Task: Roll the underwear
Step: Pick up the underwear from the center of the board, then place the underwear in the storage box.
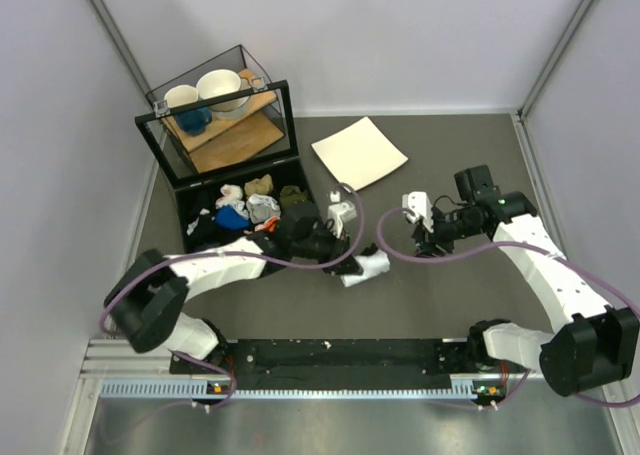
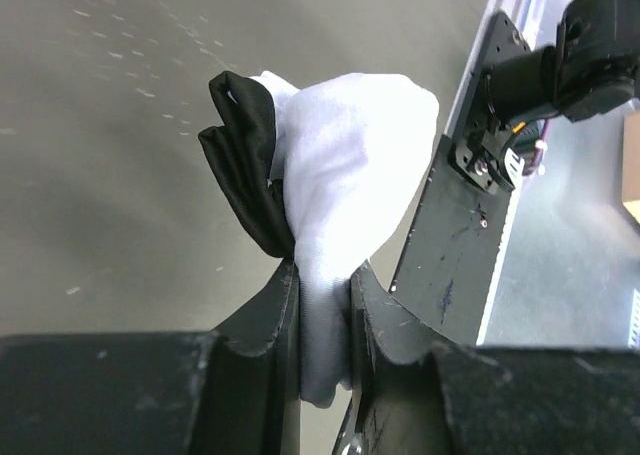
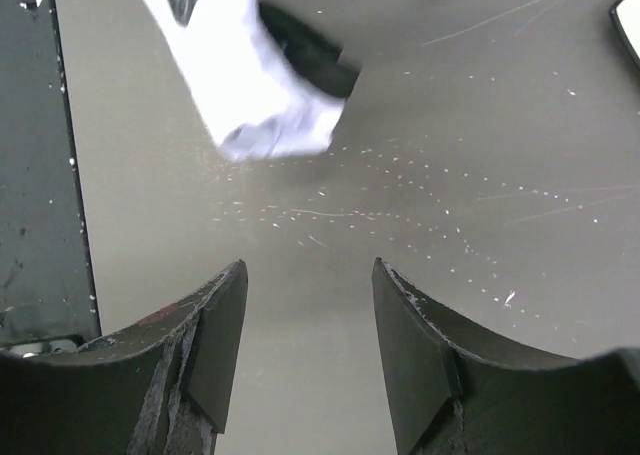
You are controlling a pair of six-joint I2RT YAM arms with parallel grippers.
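The left gripper (image 2: 322, 295) is clenched on one thin fold of the underwear (image 2: 350, 145), a loose white bundle on the near side of the white square plate (image 1: 359, 152). The right gripper (image 3: 308, 305), also on the plate's near side, is released and empty. Held by that single pinch, the floppy roll may slacken and fall open, or slip free.

The underwear (image 2: 350, 165) is plain white with a black section. The table (image 1: 440, 305) is dark grey; the square plate (image 1: 360, 152) is white.
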